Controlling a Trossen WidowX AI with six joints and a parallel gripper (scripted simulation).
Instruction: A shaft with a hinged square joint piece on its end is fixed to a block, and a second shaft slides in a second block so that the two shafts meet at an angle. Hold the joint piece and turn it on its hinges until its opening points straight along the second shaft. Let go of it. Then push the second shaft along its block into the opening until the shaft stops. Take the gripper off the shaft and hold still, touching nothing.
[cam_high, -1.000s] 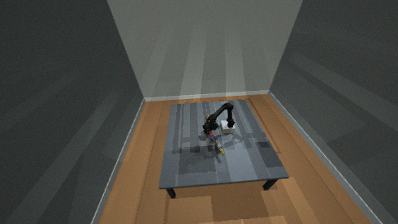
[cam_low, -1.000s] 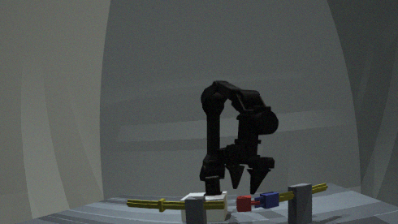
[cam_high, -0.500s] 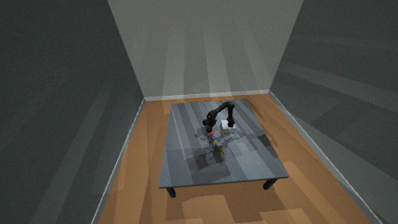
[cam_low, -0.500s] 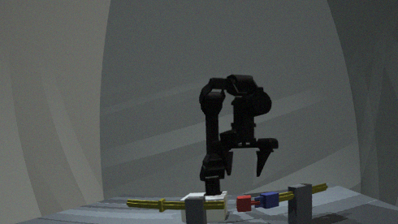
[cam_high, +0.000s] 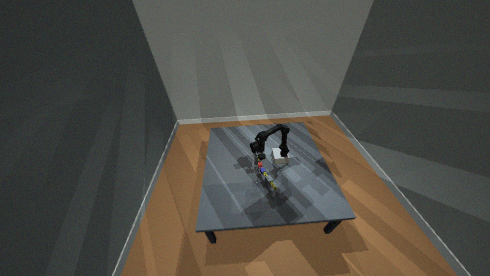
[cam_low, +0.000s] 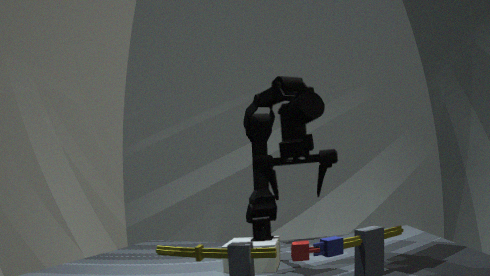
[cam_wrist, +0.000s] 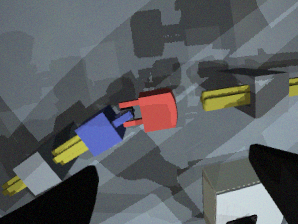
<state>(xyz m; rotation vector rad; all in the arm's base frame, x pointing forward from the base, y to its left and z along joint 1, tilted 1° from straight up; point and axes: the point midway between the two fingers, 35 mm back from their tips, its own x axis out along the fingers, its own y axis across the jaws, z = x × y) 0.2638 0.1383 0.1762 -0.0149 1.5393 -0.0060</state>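
Observation:
The red joint piece (cam_high: 260, 164) (cam_low: 300, 251) (cam_wrist: 159, 112) is hinged to the blue part (cam_low: 331, 247) (cam_wrist: 100, 132) on the first shaft (cam_low: 352, 242) (cam_wrist: 71, 150), fixed in a grey block (cam_low: 370, 252) (cam_wrist: 37, 174). In the wrist view its side away from the hinge faces the end of the second shaft (cam_low: 217, 251) (cam_wrist: 226, 98), roughly in line; the inside of its opening is hidden. A gap separates them. The second shaft runs through its own block (cam_low: 240, 261) (cam_wrist: 270, 95). My gripper (cam_low: 298, 196) (cam_wrist: 174, 164) is open and empty, above the red piece, touching nothing.
The white arm base (cam_low: 272, 257) (cam_wrist: 245, 200) stands behind the shafts in the exterior view. A collar (cam_low: 199, 252) sits on the second shaft's outer part. Both blocks stand on the grey table (cam_high: 220, 200). Dark shadows cross the table top.

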